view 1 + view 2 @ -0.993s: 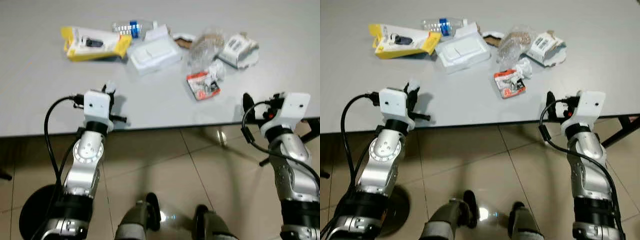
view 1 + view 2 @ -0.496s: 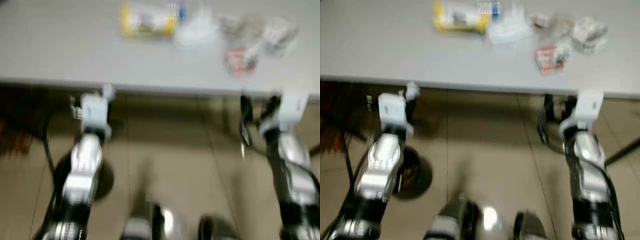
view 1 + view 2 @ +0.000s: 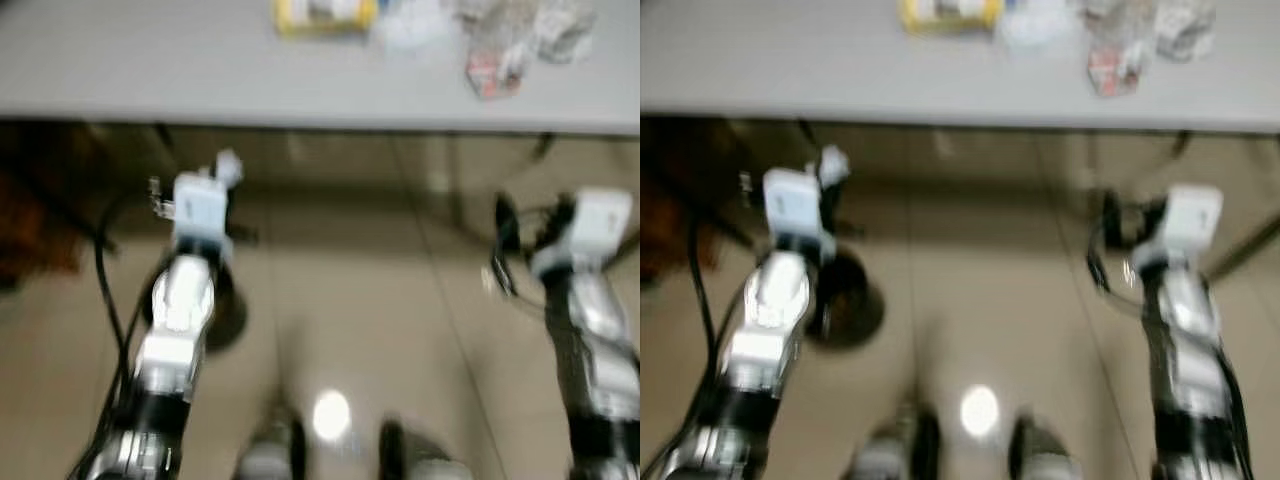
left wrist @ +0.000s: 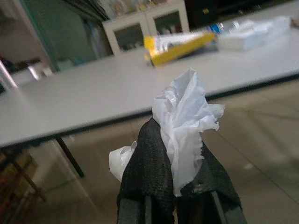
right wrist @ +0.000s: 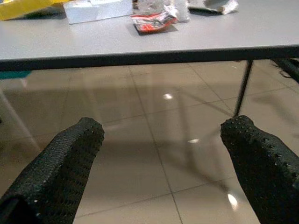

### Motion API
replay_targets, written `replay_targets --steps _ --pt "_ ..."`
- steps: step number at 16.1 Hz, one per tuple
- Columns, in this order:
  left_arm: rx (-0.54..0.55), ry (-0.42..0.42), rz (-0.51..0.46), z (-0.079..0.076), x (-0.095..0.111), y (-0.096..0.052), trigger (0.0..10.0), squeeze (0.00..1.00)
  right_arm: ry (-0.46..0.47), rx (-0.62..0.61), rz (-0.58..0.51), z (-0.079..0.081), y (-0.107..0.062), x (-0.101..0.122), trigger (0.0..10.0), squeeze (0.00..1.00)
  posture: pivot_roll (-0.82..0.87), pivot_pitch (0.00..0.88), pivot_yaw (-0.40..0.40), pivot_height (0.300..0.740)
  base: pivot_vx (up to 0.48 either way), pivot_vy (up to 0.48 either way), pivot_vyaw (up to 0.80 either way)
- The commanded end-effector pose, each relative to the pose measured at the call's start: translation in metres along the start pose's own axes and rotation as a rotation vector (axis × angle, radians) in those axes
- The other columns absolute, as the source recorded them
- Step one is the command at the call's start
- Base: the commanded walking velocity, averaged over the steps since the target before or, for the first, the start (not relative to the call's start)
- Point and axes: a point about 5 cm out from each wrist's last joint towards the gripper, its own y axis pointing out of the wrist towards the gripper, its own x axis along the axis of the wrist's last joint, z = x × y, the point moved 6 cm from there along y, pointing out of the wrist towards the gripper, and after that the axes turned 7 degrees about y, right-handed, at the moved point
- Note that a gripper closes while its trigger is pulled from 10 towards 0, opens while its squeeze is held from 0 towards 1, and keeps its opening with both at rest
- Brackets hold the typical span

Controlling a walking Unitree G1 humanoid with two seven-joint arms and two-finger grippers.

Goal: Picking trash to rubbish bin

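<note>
In the blurred head views the grey table [image 3: 150, 80] has slid to the top of the picture since a second ago, because the camera has drawn back; both arms, then at its near edge, now hang over the tiled floor [image 3: 340, 320] short of it. The yellow package [image 3: 325, 14] and red packet [image 3: 493, 75] lie on the table, as before. In the left wrist view the left gripper [image 4: 180, 172] is clamped on a crumpled white tissue [image 4: 184, 119], short of the table edge. In the right wrist view the right gripper [image 5: 163, 154] holds nothing, fingers wide apart, facing the table.
</note>
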Motion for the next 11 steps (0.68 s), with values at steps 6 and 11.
replay_targets --steps 6,11 --pt "0.014 0.016 0.03 0.0072 -0.0065 -0.0017 10.0 0.0 0.005 0.014 -0.003 0.0056 -0.0008 0.0015 10.0 0.0 0.04 0.291 0.1 0.74 0.0 0.0 0.0" --pt "0.017 0.024 0.035 0.008 -0.0073 -0.0023 10.0 0.0 0.001 0.019 0.002 0.0061 -0.0014 0.0004 10.0 0.0 0.04 0.294 0.098 0.74 0.0 0.0 0.0"
